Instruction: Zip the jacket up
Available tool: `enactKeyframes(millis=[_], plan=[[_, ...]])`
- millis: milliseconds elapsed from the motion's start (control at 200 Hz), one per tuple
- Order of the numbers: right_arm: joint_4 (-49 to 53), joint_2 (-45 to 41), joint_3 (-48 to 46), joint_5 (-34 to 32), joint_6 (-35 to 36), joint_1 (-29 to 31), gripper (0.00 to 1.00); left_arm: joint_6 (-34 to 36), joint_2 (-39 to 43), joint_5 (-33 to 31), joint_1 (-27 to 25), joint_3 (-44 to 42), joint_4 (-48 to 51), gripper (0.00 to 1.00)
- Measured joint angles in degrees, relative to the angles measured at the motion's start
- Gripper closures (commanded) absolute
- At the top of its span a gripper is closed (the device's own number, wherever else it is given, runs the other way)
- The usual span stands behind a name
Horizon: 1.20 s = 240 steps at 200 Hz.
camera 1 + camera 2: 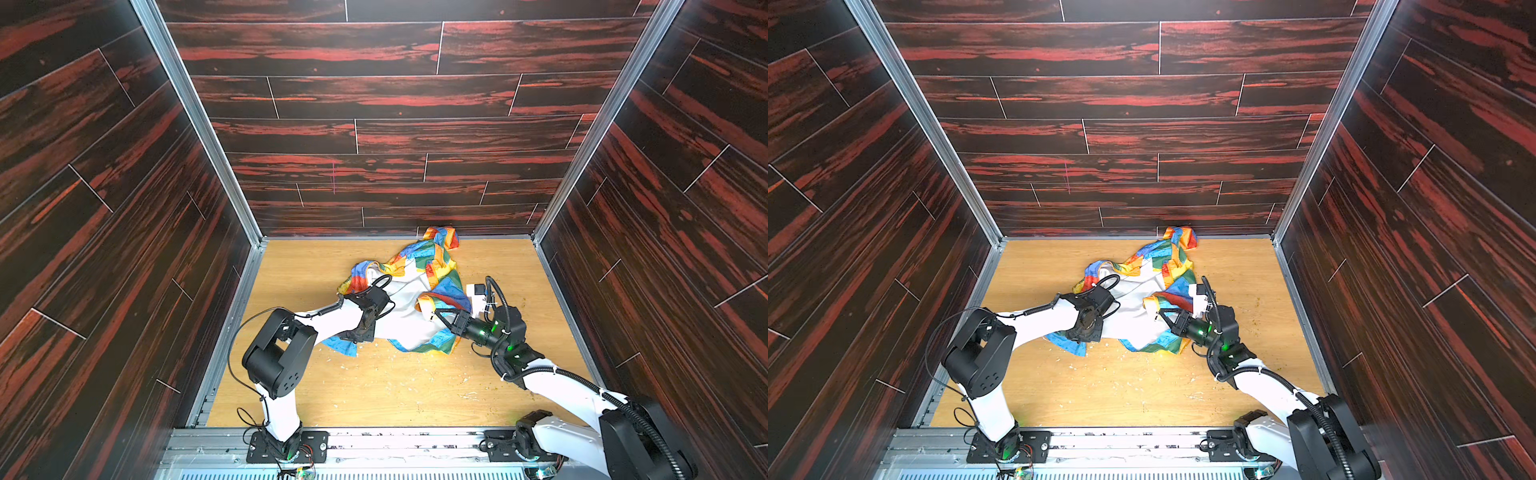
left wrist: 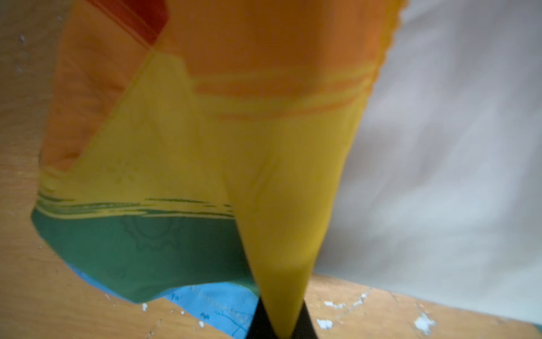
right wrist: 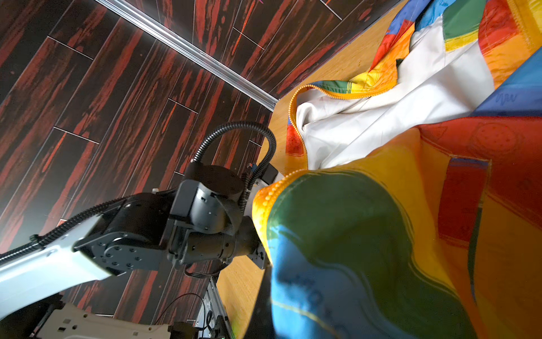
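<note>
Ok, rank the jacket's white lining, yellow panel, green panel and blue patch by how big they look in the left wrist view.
On the jacket, largest first:
1. white lining
2. yellow panel, close behind and nearest the camera, so those two are unsure
3. green panel
4. blue patch, only a strip showing

White flecks on wooden tabletop

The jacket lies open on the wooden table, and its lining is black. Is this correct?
Not quite: the lining of the jacket is white, not black, as both top views show. The jacket does lie open on the wooden table.
</note>
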<state>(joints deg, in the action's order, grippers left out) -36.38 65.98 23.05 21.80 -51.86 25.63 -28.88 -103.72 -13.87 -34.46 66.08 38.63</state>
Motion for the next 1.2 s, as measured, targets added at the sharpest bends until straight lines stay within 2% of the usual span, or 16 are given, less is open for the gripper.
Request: enactKeyframes(millis=[125, 225, 306, 366, 426, 506, 621, 736, 862, 937, 1122, 1202], plan=[[0.2, 0.0, 0.0, 0.0, 0.0, -0.1, 1.00, 2.1, 4.5, 8.4, 0.4, 0.9, -0.8, 1.00], [0.2, 0.1, 0.0, 0.0, 0.0, -0.4, 1.00, 3.3, 9.7, 21.5, 1.7, 0.5, -4.6, 1.00], [0.2, 0.4, 0.0, 0.0, 0.0, -0.5, 1.00, 2.2, 13.8, 34.5, 3.5, -2.4, -12.9, 1.00], [0.2, 0.5, 0.0, 0.0, 0.0, -0.5, 1.00, -0.1, 15.3, 43.2, 5.3, -5.6, -20.1, 0.97], [0.2, 0.5, 0.0, 0.0, 0.0, -0.6, 1.00, -1.6, 14.7, 49.0, 7.2, -8.1, -24.9, 0.94], [0.1, 0.5, -0.1, 0.0, 0.0, -0.6, 1.00, -2.4, 10.9, 53.9, 9.6, -9.7, -28.1, 0.80], [0.0, 0.5, -0.1, 0.1, -0.2, -0.6, 1.00, -1.6, 3.9, 53.6, 12.3, -10.2, -27.0, 0.60], [0.0, 0.4, -0.1, 0.1, -0.2, -0.6, 1.00, -2.3, 3.3, 49.5, 16.0, -12.9, -23.7, 0.53], [0.0, 0.4, -0.1, 0.1, -0.2, -0.6, 1.00, -2.0, 6.4, 41.4, 19.7, -13.1, -17.9, 0.50], [0.0, 0.4, -0.2, 0.2, -0.2, -0.6, 1.00, -1.6, 9.0, 36.9, 20.3, -12.7, -14.5, 0.50], [-0.1, 0.4, -0.8, 0.3, -0.2, -0.6, 1.00, -2.0, 16.0, 28.0, 18.3, -12.6, -7.2, 0.46], [-0.1, 0.5, -0.9, 0.3, -0.2, -0.6, 1.00, -4.4, 20.6, 25.9, 15.5, -12.7, -4.5, 0.42]])
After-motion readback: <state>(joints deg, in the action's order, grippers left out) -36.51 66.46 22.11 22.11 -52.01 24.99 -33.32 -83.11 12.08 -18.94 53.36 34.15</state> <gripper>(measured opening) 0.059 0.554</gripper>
